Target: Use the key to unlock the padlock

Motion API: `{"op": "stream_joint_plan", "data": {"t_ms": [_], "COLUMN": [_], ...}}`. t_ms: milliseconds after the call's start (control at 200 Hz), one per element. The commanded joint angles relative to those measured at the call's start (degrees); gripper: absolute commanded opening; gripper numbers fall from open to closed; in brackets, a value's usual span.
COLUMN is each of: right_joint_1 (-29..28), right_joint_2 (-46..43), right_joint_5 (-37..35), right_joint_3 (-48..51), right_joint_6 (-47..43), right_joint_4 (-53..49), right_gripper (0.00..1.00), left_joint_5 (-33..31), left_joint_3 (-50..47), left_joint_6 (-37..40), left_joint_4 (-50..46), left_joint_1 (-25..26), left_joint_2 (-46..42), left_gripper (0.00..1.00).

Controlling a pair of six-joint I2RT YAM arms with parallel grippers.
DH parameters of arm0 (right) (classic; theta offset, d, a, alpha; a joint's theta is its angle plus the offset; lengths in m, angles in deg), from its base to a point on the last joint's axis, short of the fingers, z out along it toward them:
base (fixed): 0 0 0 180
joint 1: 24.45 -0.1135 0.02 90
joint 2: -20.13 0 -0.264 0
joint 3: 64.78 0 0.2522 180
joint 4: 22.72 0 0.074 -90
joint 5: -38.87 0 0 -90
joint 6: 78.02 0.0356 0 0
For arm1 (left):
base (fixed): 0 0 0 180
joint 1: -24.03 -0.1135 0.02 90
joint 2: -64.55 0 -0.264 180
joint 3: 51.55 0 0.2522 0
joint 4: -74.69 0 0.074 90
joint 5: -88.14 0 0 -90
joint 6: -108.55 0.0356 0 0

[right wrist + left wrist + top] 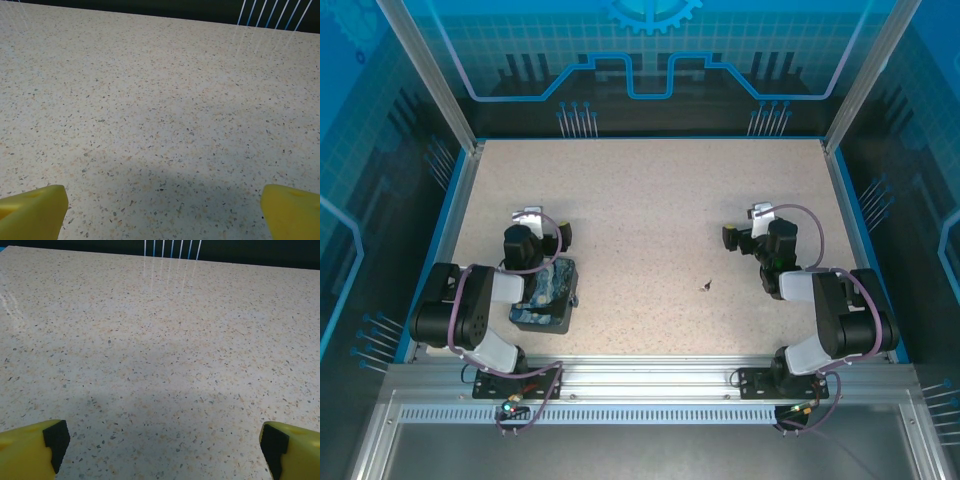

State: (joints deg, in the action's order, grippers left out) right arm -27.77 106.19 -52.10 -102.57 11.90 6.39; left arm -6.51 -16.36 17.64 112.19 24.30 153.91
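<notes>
The key [705, 285] is a tiny dark piece lying flat on the speckled table, between the arms and nearer the right one. The padlock is hidden. My left gripper [533, 222] hovers at the left of the table, and its yellow fingers [30, 447] stand wide open over bare tabletop with nothing between them. My right gripper [757, 218] sits to the right of the key and a little farther back. It is open too, and its yellow fingertips [32, 210] frame only speckled surface.
A blue swirl-printed box [548, 300] lies near the front left, partly under the left arm. Blue walls and aluminium posts [430, 75] enclose the table. An aluminium rail [640, 385] runs along the near edge by the arm bases.
</notes>
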Motion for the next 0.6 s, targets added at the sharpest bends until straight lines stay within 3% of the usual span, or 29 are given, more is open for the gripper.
{"op": "stream_joint_plan", "data": {"t_ms": [0,185,235,390,475,595], "right_joint_1": [0.7,0.8,0.6,0.4,1.2,3.4], "right_joint_2": [0.2,0.0,-2.3,-12.5,-15.9,-16.0], "right_joint_5": [0.7,0.3,-1.1,-3.6,-3.7,-3.6], "right_joint_3": [-1.1,-1.0,-2.4,-10.0,-11.8,-17.5], "right_joint_6": [-0.5,-0.3,0.1,6.1,15.1,28.2], "right_joint_4": [-0.5,0.0,-4.0,-26.2,-32.3,-45.8], "right_gripper": [1.0,1.0,1.0,1.0,1.0,1.0], "left_joint_5": [0.1,0.1,-2.3,-10.9,-11.2,-11.4], "left_joint_3": [1.3,0.8,1.1,6.0,8.7,15.9], "left_joint_6": [0.6,0.8,0.2,-3.0,-5.8,-16.3], "left_joint_4": [-0.3,0.5,-0.6,-17.0,-24.9,-46.3], "left_joint_1": [-0.2,-0.2,0.0,0.0,0.0,0.0], "left_joint_2": [-0.5,-0.5,-1.7,-10.3,-14.1,-19.6], "left_gripper": [0.99,0.99,0.99,0.99,0.99,0.99]}}
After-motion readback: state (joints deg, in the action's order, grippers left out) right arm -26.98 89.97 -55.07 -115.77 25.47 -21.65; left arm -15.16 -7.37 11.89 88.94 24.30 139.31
